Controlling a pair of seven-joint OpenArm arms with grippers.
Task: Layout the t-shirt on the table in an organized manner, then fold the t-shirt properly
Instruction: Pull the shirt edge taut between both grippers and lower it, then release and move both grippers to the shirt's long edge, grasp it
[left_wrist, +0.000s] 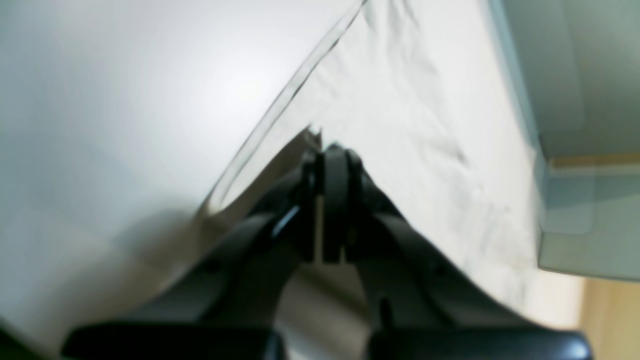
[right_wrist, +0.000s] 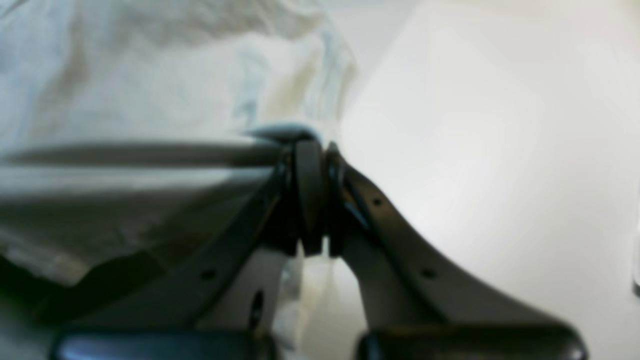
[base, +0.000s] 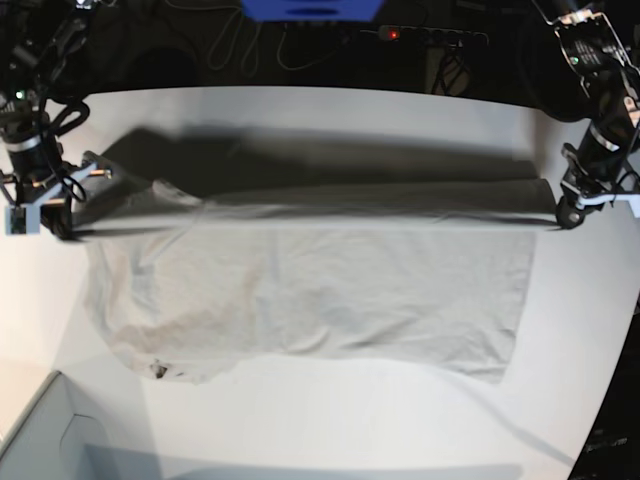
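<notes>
The light grey-beige t-shirt (base: 320, 290) is stretched wide across the white table (base: 330, 420). Its far edge is lifted in a taut line between both grippers, and its near part lies on the tabletop. My left gripper (base: 563, 214) is at the right of the base view, shut on one end of that edge. The left wrist view shows its jaws (left_wrist: 327, 150) pinched together on the hem of the t-shirt (left_wrist: 425, 125). My right gripper (base: 60, 226) holds the other end, its jaws (right_wrist: 310, 145) shut on the bunched t-shirt (right_wrist: 150, 100).
A pale grey box corner (base: 40, 440) sits at the near left, and shows as the grey box (left_wrist: 590, 210) in the left wrist view. A blue object (base: 310, 8), a power strip (base: 430, 35) and cables lie beyond the table's far edge.
</notes>
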